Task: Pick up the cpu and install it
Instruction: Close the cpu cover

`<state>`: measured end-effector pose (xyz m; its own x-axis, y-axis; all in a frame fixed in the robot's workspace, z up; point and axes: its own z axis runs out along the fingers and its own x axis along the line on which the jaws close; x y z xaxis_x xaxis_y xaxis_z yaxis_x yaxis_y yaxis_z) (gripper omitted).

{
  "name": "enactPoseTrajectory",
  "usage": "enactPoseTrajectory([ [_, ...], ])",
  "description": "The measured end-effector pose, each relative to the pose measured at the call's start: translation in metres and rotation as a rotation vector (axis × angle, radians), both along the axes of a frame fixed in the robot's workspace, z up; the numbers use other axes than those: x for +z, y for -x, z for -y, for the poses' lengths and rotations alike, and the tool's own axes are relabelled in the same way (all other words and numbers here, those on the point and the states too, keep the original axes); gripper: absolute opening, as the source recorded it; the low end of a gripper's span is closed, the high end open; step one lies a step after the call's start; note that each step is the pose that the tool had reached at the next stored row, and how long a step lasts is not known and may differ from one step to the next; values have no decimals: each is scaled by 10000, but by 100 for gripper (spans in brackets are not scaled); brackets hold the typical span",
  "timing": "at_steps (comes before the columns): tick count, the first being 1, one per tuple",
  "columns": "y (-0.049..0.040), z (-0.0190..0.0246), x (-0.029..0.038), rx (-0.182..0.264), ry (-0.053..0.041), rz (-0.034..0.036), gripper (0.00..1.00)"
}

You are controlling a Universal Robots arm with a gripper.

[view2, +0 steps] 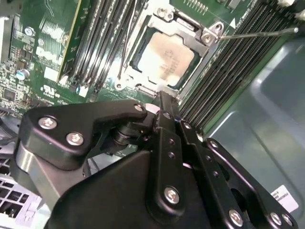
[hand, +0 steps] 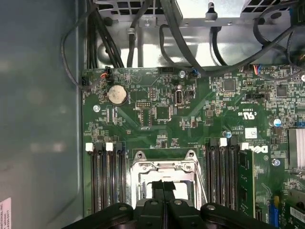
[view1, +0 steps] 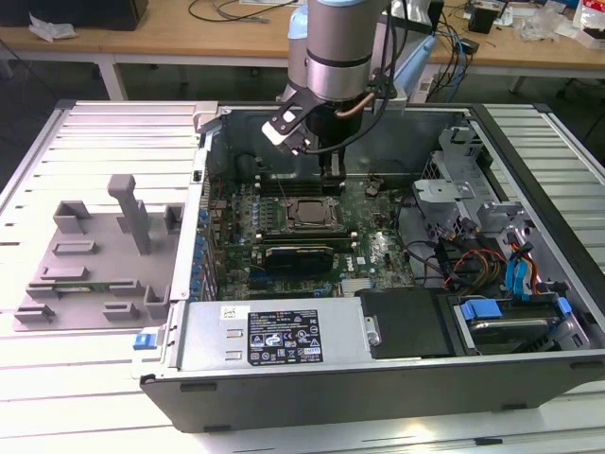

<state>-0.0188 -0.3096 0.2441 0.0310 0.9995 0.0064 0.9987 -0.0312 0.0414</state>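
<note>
An open computer case (view1: 378, 390) lies on its side on a slatted metal table (view1: 85, 388). Inside it, a green motherboard (view1: 378, 251) covers the floor. A grey metal box with a label (view1: 274, 336) runs along the near wall. On the exterior view's right, the case holds a drive cage with blue tabs (view1: 501, 322) and bundled cables.

Near the middle of the motherboard is a square metal socket frame (view2: 208, 37). The cpu (view2: 164, 59), a flat square chip with a pale silvery top, lies flat inside this frame. Rows of black memory slots (view2: 105, 43) flank the frame on both sides. A thin metal lever (view2: 257, 33) sticks out from one corner of the frame, across the slots.

On the table at the exterior view's left, outside the case, is a grey plastic tray (view1: 85, 284) with slots and upright posts. I cannot tell what, if anything, is in its slots.

The robot arm reaches down into the case from the far side. Its gripper (view1: 331, 178) points downward just beyond the far edge of the socket. In the first wrist view the two black fingers (hand: 158, 191) are pressed together with only a thin seam between them. They hold nothing. In the second wrist view the fingertips are close to the frame's edge and apart from the cpu's top. Whether they touch the frame cannot be told.
</note>
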Motion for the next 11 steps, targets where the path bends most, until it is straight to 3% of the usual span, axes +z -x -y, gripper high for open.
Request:
enactPoseTrajectory([
  [2,18,0,-2,11,-3,-13,11],
  [4,117,-1,-22,23,-3,-12,11],
  [7,195,5,-64,24,-2,-13,11],
  [11,245,48,-85,26,-2,-13,11],
])
